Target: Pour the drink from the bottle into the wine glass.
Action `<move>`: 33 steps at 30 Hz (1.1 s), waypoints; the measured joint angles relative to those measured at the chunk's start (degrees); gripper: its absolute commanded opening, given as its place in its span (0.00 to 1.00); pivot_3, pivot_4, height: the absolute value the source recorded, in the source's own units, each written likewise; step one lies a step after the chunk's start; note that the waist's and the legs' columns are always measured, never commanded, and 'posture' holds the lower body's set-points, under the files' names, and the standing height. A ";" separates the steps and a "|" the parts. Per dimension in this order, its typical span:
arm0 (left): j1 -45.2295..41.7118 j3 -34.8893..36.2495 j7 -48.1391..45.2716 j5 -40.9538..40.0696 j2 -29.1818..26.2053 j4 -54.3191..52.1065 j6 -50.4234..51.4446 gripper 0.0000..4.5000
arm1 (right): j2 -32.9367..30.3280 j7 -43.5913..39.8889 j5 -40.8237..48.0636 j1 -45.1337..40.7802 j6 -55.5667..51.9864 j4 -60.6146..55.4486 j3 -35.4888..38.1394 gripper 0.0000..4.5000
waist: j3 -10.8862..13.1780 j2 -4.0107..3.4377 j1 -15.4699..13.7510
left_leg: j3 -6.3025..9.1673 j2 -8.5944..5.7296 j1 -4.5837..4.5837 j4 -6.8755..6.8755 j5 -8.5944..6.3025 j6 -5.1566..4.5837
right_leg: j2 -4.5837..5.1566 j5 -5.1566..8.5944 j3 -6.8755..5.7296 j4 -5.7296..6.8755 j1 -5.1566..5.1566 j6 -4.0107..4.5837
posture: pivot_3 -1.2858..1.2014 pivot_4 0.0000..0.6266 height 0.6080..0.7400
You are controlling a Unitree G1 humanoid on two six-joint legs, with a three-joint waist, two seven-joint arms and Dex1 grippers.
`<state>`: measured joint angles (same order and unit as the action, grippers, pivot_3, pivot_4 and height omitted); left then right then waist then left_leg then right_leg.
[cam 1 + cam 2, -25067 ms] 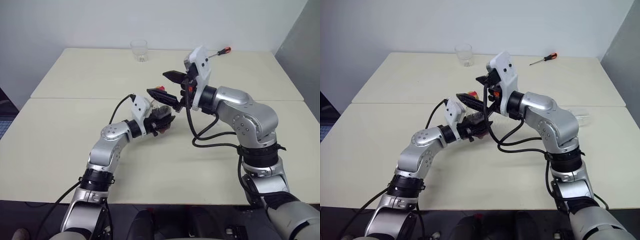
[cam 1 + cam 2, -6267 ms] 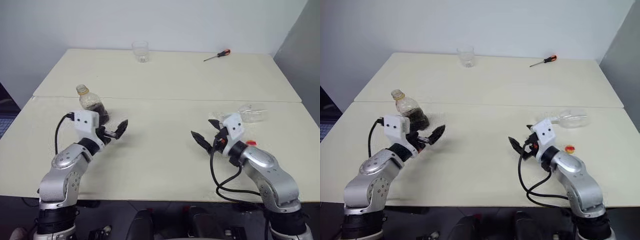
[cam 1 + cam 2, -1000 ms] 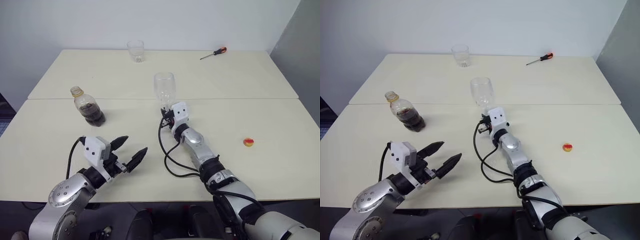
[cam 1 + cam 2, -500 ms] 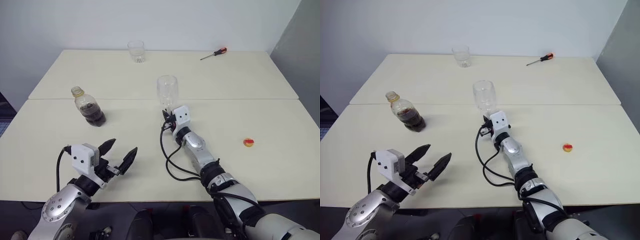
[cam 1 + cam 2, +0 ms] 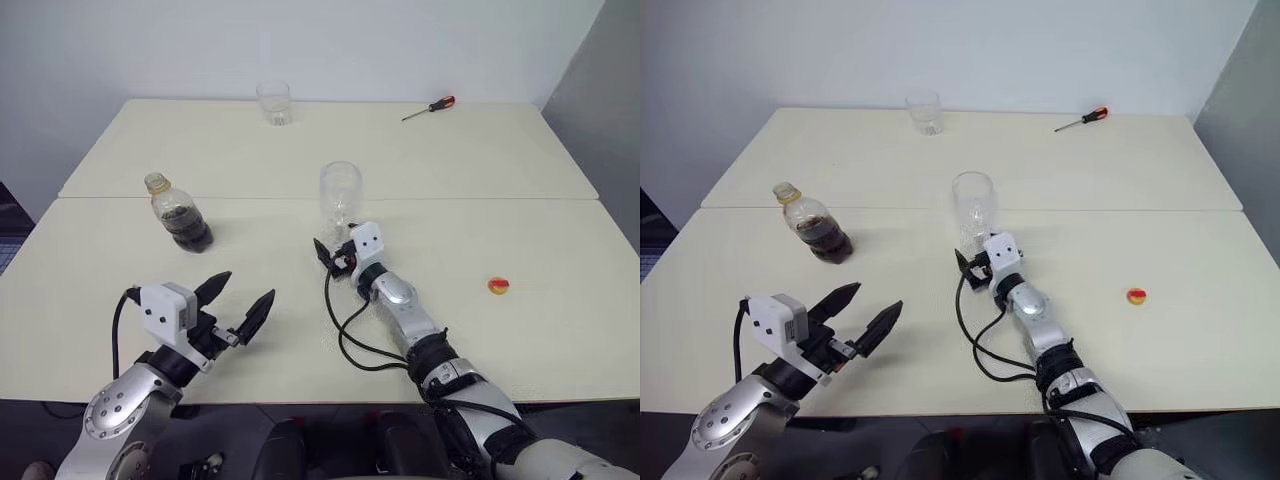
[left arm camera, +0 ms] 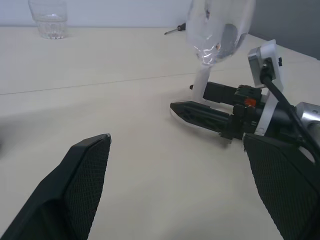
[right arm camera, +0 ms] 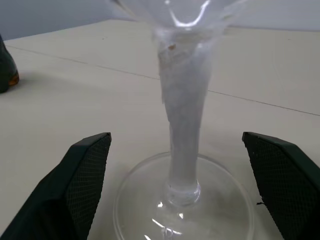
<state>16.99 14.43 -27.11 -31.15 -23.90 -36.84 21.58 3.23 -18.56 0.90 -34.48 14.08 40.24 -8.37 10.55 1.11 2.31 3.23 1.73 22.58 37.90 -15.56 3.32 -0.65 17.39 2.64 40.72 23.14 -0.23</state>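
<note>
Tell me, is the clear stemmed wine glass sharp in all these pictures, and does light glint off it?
In the right wrist view the clear stemmed wine glass looks soft and milky up the stem, with bright glints on its round foot. In the left wrist view its bowl is hazy against the wall. In the left eye view it shows small and pale, its edges faint against the cream table.

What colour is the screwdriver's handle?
Red and black, on the screwdriver; clearest in the left eye view.

wine glass: upright, mid-table, empty | right gripper: at its foot, jaws apart | bottle: uncapped, left | left gripper: spread, empty | cap: right
</note>
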 measured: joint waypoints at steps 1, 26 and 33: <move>-0.14 0.02 -0.05 0.09 -0.06 0.57 -0.26 1.00 | -1.04 -1.21 0.12 2.05 -1.82 -3.80 -0.47 0.99 | 0.00 0.00 -0.15 | 0.01 0.00 0.00 0.00 0.00 0.00 | 0.00 0.00 0.00 0.00 0.00 0.00 | 0.52 0.24 1.00; -9.57 2.63 16.62 15.25 7.56 18.73 -8.27 1.00 | -33.90 -17.37 14.65 38.38 -38.25 -80.50 7.31 0.99 | -0.03 0.17 -0.65 | 0.06 -0.10 0.07 0.01 0.00 0.01 | -0.24 0.16 -0.09 -0.26 -0.06 -0.31 | 0.52 0.24 1.00; -16.71 2.93 17.60 18.22 6.40 22.86 -11.75 1.00 | -34.35 -17.46 20.32 37.55 -42.11 -83.41 7.47 0.99 | -0.09 0.29 -0.73 | 0.09 -0.13 0.10 0.03 0.00 0.01 | -0.21 0.10 -0.14 -0.36 -0.10 -0.31 | 0.52 0.24 1.00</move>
<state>0.28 17.36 -9.51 -12.93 -17.50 -13.98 9.83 -31.12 -36.01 21.22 3.07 -28.03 -43.17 -0.90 10.46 1.40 1.59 3.32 1.60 22.69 37.94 -15.56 3.33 -0.86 17.49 2.50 40.37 23.04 -0.54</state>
